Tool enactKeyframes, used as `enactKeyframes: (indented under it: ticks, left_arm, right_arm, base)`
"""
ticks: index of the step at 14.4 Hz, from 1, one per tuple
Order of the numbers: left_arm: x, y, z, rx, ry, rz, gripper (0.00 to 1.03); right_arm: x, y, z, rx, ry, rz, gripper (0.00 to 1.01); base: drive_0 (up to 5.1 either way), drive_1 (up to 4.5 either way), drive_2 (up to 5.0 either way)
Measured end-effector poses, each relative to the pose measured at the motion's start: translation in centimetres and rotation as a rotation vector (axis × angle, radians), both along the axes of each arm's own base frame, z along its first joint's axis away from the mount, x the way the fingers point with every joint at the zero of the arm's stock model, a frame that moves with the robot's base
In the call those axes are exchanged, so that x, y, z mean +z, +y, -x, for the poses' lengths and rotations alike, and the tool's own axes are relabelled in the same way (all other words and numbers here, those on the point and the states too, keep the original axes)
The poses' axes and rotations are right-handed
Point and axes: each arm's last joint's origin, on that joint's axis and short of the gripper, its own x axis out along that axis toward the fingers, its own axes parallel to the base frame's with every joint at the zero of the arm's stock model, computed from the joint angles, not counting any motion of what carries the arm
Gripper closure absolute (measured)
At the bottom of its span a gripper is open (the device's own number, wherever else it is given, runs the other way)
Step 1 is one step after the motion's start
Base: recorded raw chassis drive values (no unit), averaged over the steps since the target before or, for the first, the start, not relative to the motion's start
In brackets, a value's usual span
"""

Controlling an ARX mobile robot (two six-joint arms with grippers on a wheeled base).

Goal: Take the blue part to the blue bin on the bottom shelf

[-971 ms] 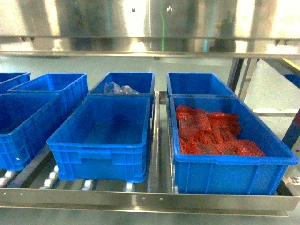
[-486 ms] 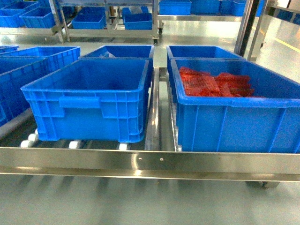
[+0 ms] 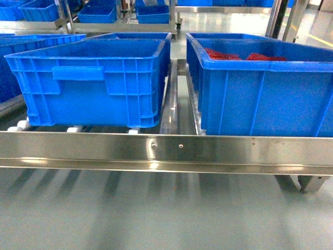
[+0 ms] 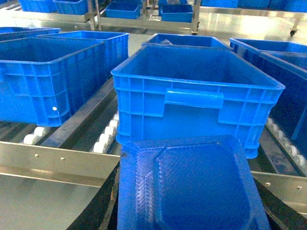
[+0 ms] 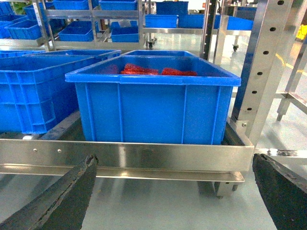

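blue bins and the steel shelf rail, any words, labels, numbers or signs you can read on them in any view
None: no readable text in any view.
The blue bin has plain ribbed walls and a blank handle block.
The bin with red packets has bare walls.
The bottom shelf front rail shows only small screws.
The blue part in the left hand has moulded ridges, no lettering.

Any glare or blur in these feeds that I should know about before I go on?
Head view: bright glare streaks on the shelf rail and shiny floor; bins sharp. Left wrist view: the blue part in the left tool fills the bottom, near and soft, while the blue bin behind it is clear. Right wrist view: the right tool's pads are dark and blurred; the red packets are readable.
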Motion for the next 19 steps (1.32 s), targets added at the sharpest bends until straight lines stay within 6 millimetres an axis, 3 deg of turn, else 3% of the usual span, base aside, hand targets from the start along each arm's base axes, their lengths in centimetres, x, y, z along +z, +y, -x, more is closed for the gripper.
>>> enactKeyframes:
  ticks: [5, 19]
  left_arm:
    - [0.0, 0.0, 0.0, 0.0, 0.0, 0.0, 0.59]
    - [0.0, 0.0, 0.0, 0.0, 0.0, 0.0, 0.59]
  right_arm:
    - [0.0, 0.0, 0.0, 0.0, 0.0, 0.0, 0.03]
    - [0.04, 0.0, 0.0, 0.0, -0.004, 0.0, 0.03]
  base:
    - [0.0, 0.0, 0.0]
    - [0.0, 4.03, -4.1]
